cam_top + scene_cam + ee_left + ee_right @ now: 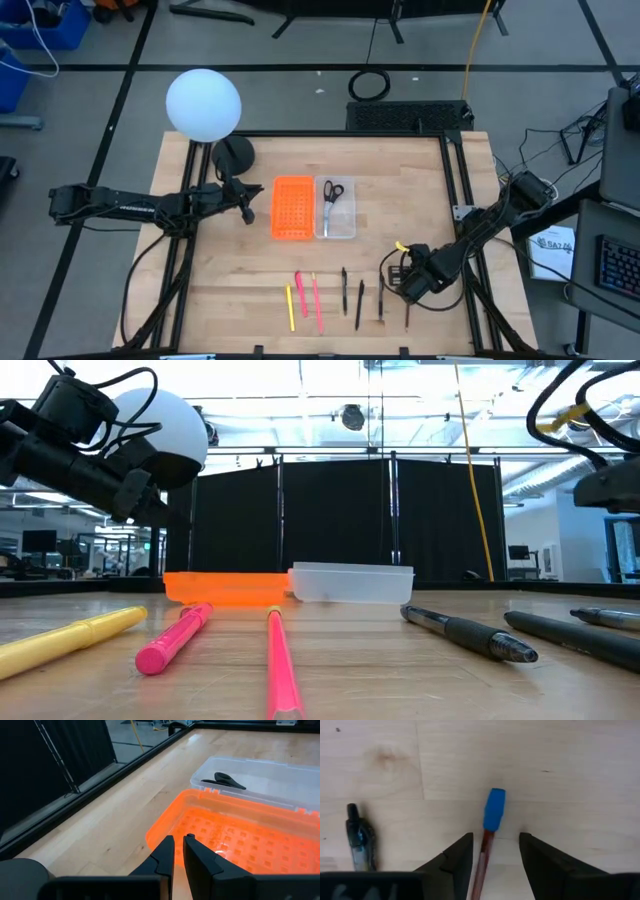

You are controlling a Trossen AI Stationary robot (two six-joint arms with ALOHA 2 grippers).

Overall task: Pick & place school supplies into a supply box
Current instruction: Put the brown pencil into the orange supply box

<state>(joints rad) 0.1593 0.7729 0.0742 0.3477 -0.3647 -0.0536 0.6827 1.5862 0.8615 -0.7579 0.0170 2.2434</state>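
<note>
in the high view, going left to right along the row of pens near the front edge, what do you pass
yellow pen → two pink pens → three dark pens → right gripper, open around a thin pencil

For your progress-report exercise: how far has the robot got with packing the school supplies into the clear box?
Done: only the scissors lie in the clear box. In hand: the right gripper, open, straddles a pencil with a blue eraser on the table, not yet gripped. Left: the yellow pen, two pink pens and the dark pens. The left gripper hovers by the orange tray.
</note>
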